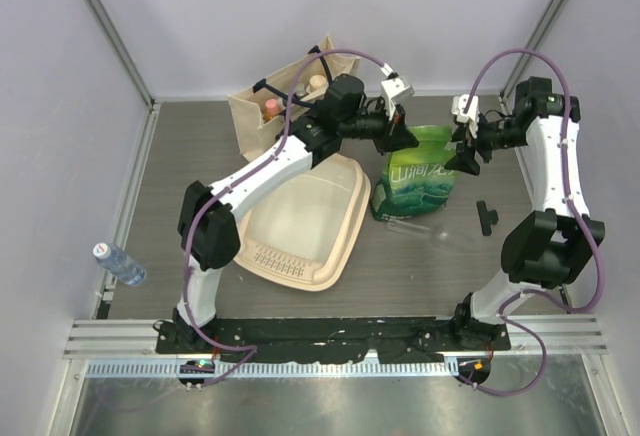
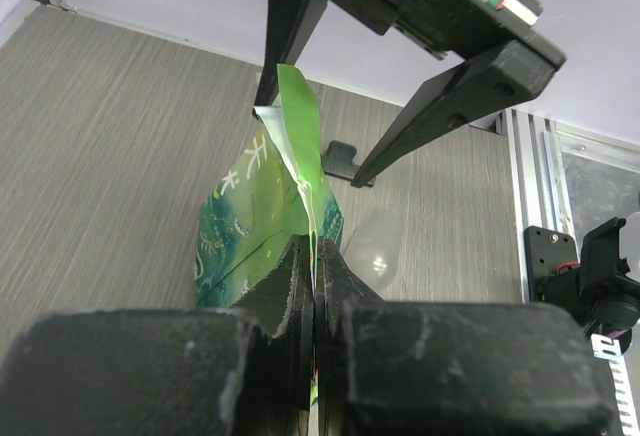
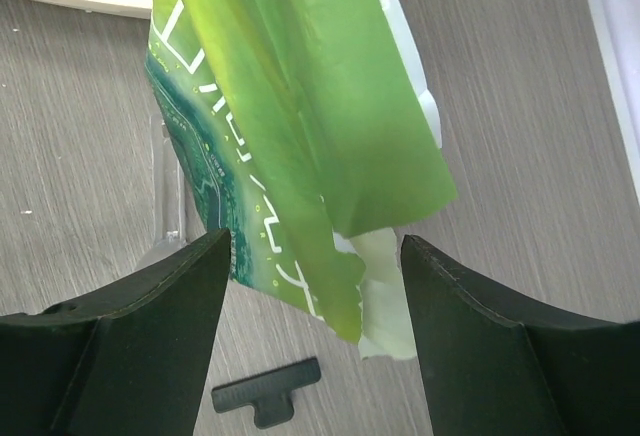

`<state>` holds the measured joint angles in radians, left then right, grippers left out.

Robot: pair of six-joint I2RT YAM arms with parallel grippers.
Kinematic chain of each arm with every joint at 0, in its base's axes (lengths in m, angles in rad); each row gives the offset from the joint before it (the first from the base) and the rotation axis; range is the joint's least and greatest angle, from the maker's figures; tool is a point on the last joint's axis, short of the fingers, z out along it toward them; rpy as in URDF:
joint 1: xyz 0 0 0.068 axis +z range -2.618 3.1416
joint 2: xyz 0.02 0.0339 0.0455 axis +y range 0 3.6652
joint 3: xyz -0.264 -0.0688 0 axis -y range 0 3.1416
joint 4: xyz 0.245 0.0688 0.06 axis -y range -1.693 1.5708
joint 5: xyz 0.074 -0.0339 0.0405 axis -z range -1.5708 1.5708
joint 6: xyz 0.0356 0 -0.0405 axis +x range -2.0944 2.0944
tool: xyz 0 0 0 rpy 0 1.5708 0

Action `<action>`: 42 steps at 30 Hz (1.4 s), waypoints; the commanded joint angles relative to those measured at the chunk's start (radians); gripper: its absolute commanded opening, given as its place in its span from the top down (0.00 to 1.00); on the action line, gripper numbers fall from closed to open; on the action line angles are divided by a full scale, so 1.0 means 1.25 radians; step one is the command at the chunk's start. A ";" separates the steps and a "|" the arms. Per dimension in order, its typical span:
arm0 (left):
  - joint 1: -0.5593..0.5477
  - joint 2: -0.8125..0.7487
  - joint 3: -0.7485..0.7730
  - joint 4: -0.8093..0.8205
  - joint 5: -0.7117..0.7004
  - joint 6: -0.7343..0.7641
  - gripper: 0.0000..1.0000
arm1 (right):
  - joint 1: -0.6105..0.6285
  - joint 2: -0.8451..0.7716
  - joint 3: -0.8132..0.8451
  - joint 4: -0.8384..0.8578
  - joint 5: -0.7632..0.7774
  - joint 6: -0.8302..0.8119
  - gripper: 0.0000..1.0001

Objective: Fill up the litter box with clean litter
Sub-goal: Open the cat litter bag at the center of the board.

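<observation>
The left gripper is clamped on the green bag's top edge. The right gripper straddles the opposite top corner, jaws apart, and we advise closing it squarely on that flap before pulling the mouth open. The litter box lies empty left of table centre, just beside the bag, long axis near-left to far-right, ribbed end toward the near edge; no clean litter shows.

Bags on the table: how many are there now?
2. The green plastic bag with white characters stands mid-table, its top pinched by the left gripper; the beige canvas tote bag stands at the far edge, beyond the cream plastic litter box.
</observation>
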<state>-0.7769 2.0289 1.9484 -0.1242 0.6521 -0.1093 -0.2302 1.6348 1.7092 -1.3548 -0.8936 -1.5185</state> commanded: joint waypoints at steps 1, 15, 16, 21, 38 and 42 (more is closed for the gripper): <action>0.002 -0.096 0.007 0.071 0.029 -0.022 1.00 | 0.018 0.010 0.007 -0.078 0.003 -0.021 0.27; 0.014 -0.088 0.010 0.067 0.016 -0.007 1.00 | 0.027 -0.007 0.024 -0.088 0.044 -0.010 0.34; 0.014 -0.088 0.011 0.066 0.015 -0.007 1.00 | 0.026 -0.029 0.024 -0.080 0.040 -0.005 0.33; 0.014 -0.093 0.004 0.066 0.021 -0.011 1.00 | 0.026 -0.072 -0.009 -0.048 0.009 0.008 0.32; 0.018 -0.092 0.001 0.083 0.022 -0.027 1.00 | 0.032 -0.002 0.010 -0.073 0.029 -0.006 0.34; 0.018 -0.092 -0.001 0.082 0.023 -0.027 1.00 | 0.033 0.025 0.029 -0.073 0.030 -0.010 0.34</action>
<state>-0.7654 2.0052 1.9217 -0.1276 0.6479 -0.1238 -0.1951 1.6444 1.7008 -1.3548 -0.8566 -1.5196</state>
